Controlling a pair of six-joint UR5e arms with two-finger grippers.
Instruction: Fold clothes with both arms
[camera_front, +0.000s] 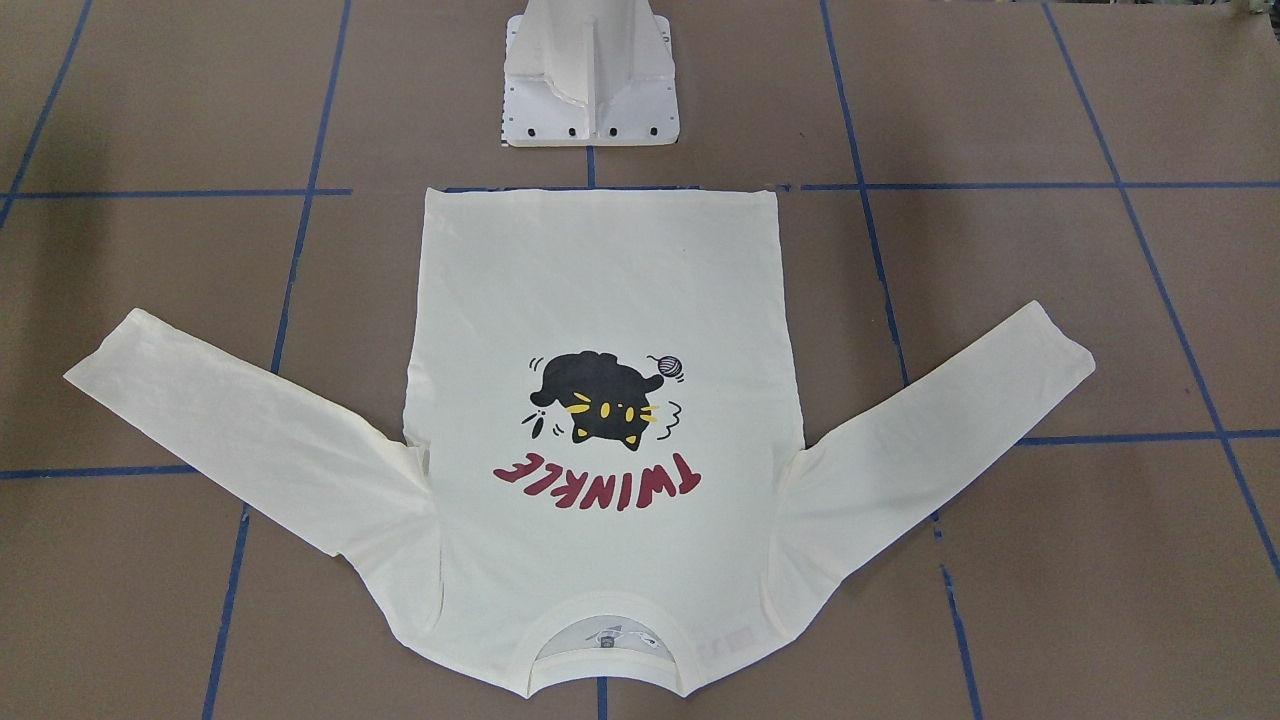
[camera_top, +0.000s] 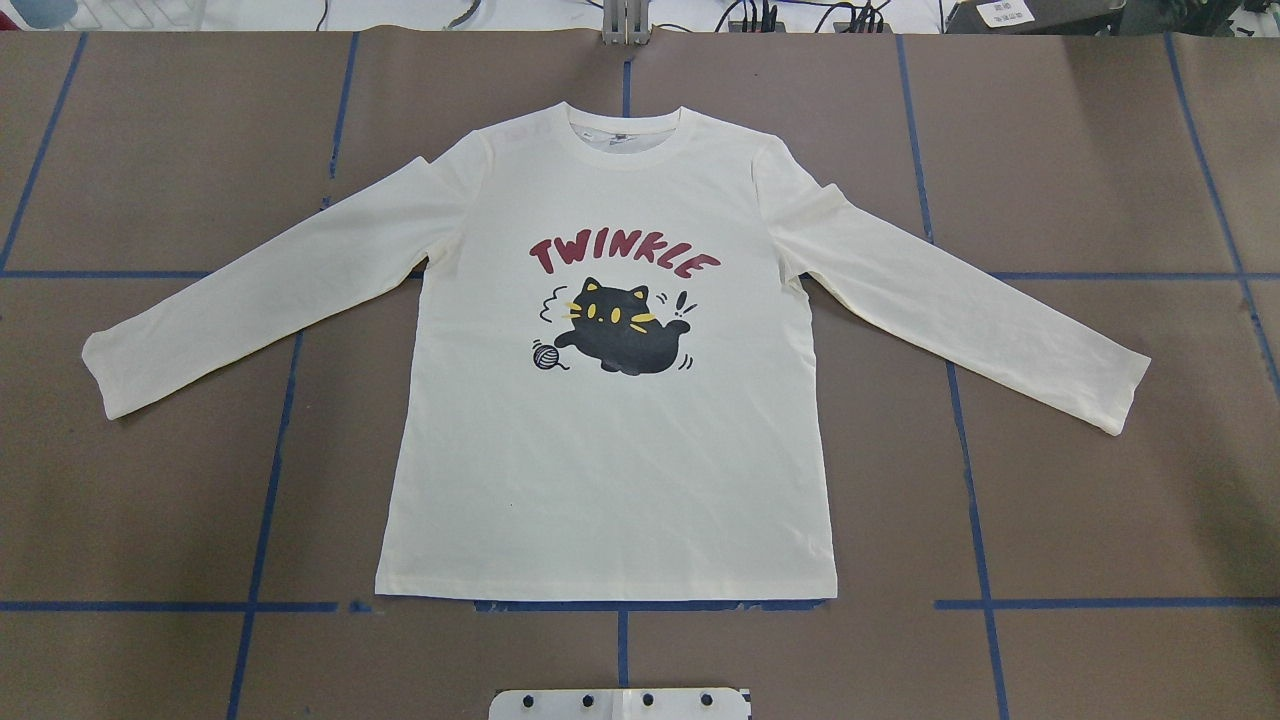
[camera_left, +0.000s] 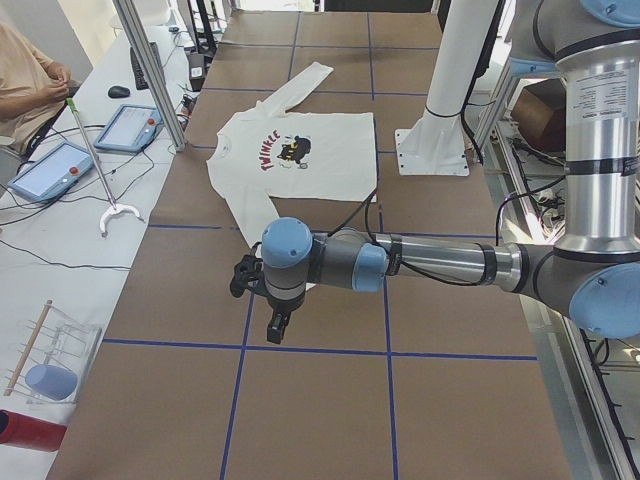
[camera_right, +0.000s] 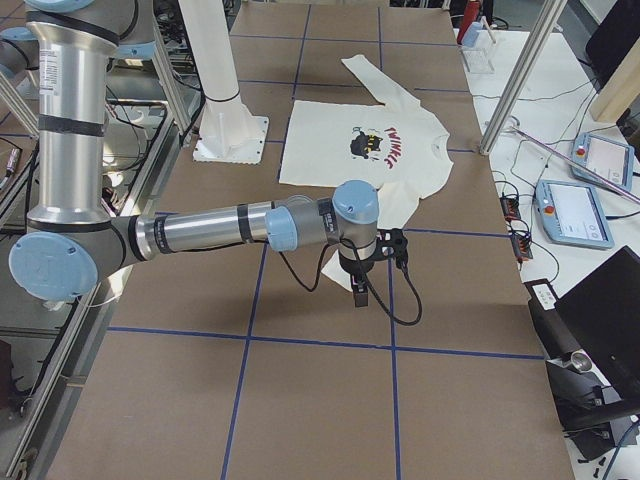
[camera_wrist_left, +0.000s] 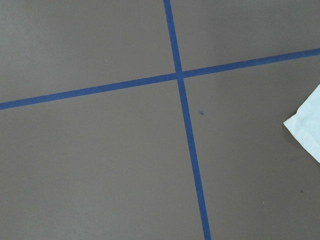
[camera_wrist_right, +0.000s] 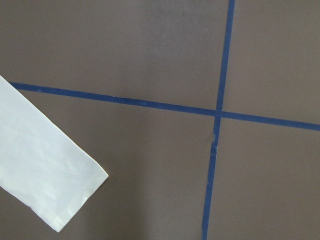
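Observation:
The clothes are one cream long-sleeved shirt (camera_top: 610, 470), lying flat with its front up and both sleeves spread, the black cat and red "TWINKLE" print showing. Its hem lies toward the robot's base (camera_front: 600, 260). My left arm (camera_left: 420, 262) reaches out well above the table, its gripper (camera_left: 272, 315) hanging just past the near sleeve's cuff; that cuff's corner (camera_wrist_left: 306, 131) shows in the left wrist view. My right arm (camera_right: 210, 230) mirrors it, its gripper (camera_right: 360, 290) by the other cuff (camera_wrist_right: 60, 200). I cannot tell whether either gripper is open or shut.
The white pedestal base (camera_front: 590, 90) stands behind the hem. Blue tape lines (camera_top: 270, 440) grid the brown table. A side bench holds tablets (camera_left: 128, 128) and a seated person (camera_left: 25, 80); metal posts (camera_right: 520, 80) stand at the table's edges.

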